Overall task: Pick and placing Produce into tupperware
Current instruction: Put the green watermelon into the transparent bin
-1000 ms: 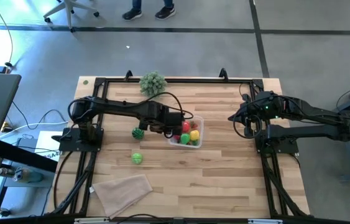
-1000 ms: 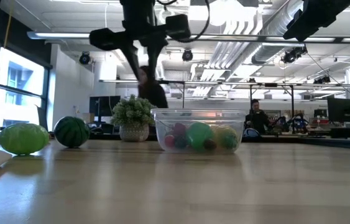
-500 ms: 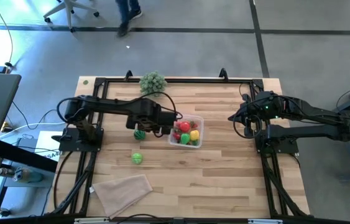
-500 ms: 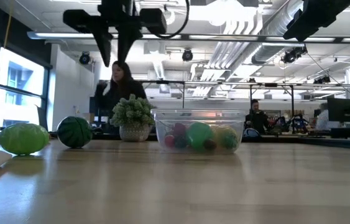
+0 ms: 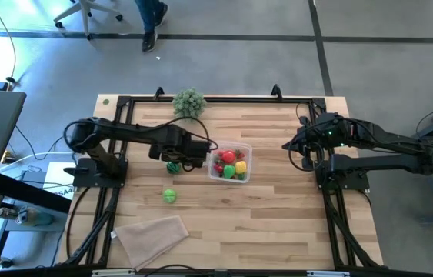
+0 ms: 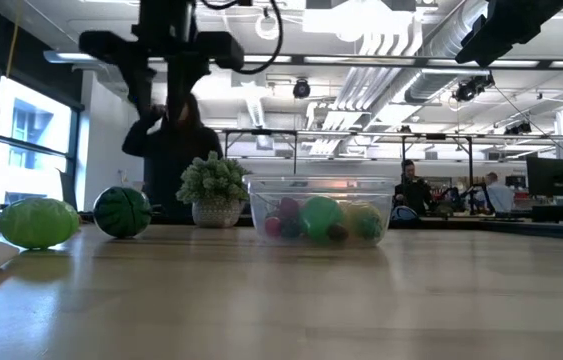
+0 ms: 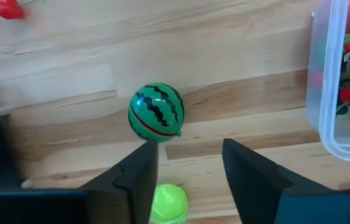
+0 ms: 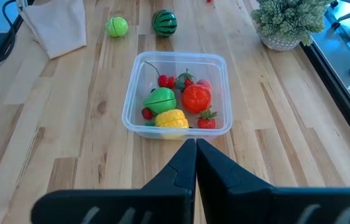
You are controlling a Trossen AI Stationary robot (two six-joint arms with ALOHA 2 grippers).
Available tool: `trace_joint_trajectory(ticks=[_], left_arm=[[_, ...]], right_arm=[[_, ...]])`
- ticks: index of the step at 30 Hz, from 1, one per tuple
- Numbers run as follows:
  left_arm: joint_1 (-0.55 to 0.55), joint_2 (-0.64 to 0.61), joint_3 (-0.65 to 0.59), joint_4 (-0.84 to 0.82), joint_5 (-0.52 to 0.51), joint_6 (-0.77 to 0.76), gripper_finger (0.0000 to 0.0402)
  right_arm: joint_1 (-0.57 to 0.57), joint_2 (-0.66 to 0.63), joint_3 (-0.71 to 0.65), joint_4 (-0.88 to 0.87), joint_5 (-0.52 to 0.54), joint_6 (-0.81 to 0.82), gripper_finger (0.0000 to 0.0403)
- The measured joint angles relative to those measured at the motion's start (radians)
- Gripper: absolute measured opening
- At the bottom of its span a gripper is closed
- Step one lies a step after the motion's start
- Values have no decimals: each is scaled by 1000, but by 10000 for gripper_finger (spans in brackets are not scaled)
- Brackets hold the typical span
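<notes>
The clear tupperware (image 5: 230, 163) stands mid-table and holds several pieces of red, green and yellow produce (image 8: 173, 102). To its left a striped watermelon ball (image 7: 156, 112) rests on the wood. A light green ball (image 5: 169, 195) lies nearer the front edge, and a tiny red berry (image 7: 8, 9) lies apart. My left gripper (image 5: 176, 154) hangs open high above the watermelon ball, pointing down with nothing between its fingers (image 7: 138, 180). My right gripper (image 8: 194, 149) is shut and raised at the table's right side, facing the tupperware.
A bushy grey-green plant in a pot (image 5: 188, 101) stands at the far edge. A beige folded cloth (image 5: 152, 237) lies at the near left. A person (image 6: 176, 150) stands beyond the table behind the left arm. Bare wood stretches between the tupperware and my right arm.
My left gripper has travelled toward the table's left edge, from over the tupperware's left rim to above the watermelon ball. It still points down, and its fingers have spread a little wider. The person behind the table has walked to the left.
</notes>
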State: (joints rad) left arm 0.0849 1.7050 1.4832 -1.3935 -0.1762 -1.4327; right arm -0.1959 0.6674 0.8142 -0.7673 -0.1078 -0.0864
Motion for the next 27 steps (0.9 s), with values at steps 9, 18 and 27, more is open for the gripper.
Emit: trace_joint_trajectory(ticks=[9, 18, 27], left_arm=[[0, -224, -336, 247, 11, 5, 238], [0, -268, -520, 419, 63, -37, 281], [0, -268, -554, 424, 41, -61, 363]], right_arm=[[0, 0, 0, 0, 0, 0, 2], [0, 0, 0, 0, 0, 0, 2], [0, 0, 0, 0, 0, 0, 2]])
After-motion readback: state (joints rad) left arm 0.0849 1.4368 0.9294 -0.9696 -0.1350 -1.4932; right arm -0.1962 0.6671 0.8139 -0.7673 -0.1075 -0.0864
